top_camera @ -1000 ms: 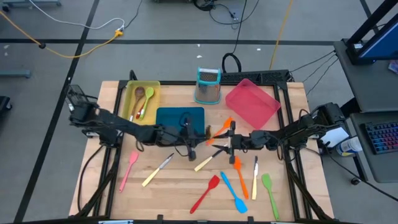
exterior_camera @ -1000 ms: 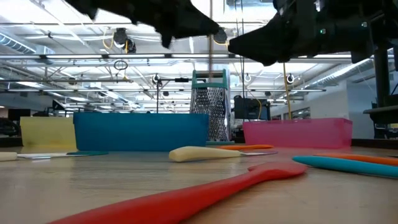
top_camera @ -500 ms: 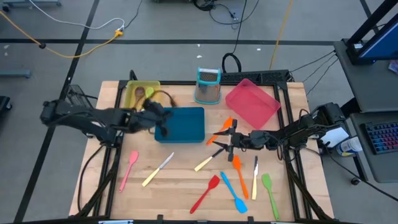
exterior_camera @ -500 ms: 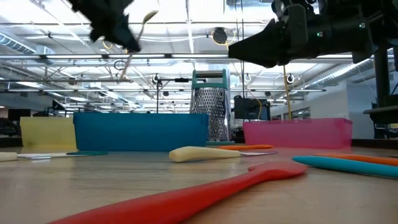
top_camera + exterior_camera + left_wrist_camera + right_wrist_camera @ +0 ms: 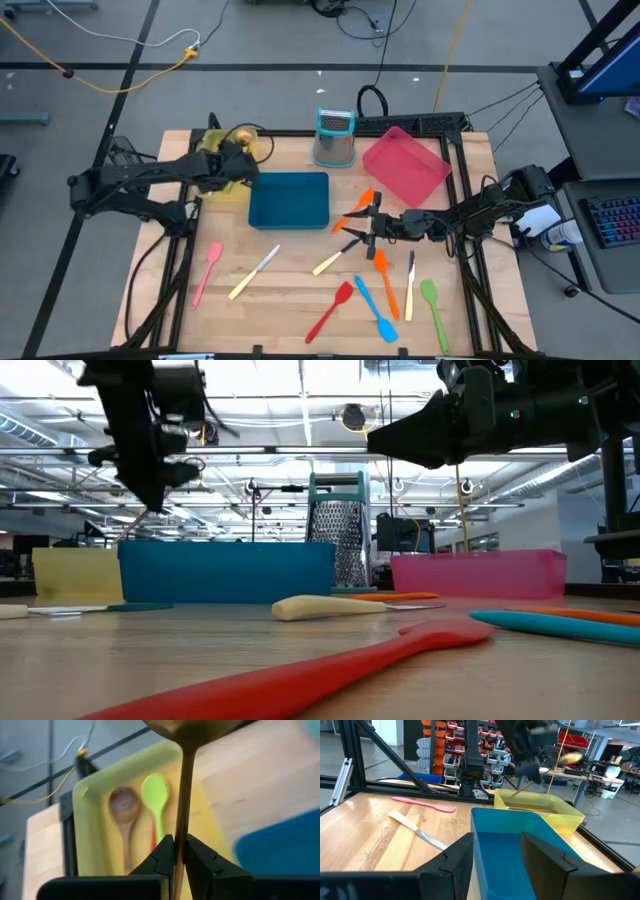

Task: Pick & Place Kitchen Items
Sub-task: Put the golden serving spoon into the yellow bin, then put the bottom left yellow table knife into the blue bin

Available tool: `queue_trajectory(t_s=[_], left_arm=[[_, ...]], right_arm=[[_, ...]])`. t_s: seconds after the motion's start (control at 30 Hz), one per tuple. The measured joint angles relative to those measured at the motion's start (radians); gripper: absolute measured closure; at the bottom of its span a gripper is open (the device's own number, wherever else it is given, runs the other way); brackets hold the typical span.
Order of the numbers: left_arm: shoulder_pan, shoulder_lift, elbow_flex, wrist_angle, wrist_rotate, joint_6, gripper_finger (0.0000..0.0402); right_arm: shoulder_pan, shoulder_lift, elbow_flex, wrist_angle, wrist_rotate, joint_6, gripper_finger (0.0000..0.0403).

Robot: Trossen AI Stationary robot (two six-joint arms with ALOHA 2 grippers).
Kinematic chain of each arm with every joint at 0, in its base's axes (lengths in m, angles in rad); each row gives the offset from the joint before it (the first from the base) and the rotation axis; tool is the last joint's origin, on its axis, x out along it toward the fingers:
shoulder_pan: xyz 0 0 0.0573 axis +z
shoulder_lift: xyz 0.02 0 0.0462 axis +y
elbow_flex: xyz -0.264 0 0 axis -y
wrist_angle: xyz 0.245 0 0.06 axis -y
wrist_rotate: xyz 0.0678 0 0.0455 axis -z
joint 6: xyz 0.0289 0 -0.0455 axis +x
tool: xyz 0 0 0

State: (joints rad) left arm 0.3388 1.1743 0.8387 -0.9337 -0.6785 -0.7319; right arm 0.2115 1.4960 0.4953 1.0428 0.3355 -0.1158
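Since before, left tool (image 5: 179, 851) swung its gripped wooden spoon (image 5: 184, 780) over the yellow rectangular tray (image 5: 90, 795); we'd lower before releasing, right tool (image 5: 350, 228) open.

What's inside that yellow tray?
The yellow tray holds a wooden spoon and a green spoon. The left gripper and the spoon it holds hide the rest.
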Motion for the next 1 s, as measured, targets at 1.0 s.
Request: queue_trajectory(t_s=[1.0], left_arm=[[0.327,0.469,-0.036,0.080,-0.002,0.053,0.0288]], right_arm=[[0.000,0.000,0.000,0.000,0.000,0.000,0.0248]])
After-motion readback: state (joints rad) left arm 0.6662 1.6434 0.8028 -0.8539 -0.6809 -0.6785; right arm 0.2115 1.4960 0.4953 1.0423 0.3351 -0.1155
